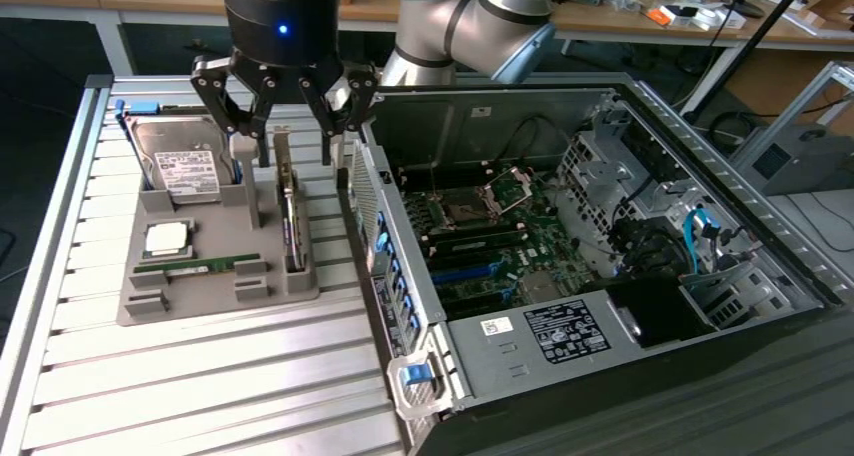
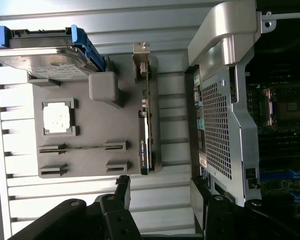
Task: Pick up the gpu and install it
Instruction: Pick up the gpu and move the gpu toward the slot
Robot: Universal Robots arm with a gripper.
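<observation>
The gpu [image 1: 290,216] is a thin dark card standing on edge in a slot of the grey tray [image 1: 214,298], its silver bracket at the far end. My gripper [image 1: 287,144] hangs open right above it, one finger on each side of the card's near end, touching nothing. In the wrist view the gpu [image 2: 145,137] lies along the tray [image 2: 90,100], and my gripper [image 2: 161,192] stands open just past its near end, with the black fingertips [image 2: 122,186] apart.
The tray also holds a silver hard drive [image 1: 184,161], a CPU [image 1: 167,238] and a green RAM stick [image 1: 200,264]. The open computer case [image 1: 441,376] lies right beside the tray, its motherboard [image 1: 494,226] exposed; its perforated wall [image 2: 225,125] stands close to the gpu.
</observation>
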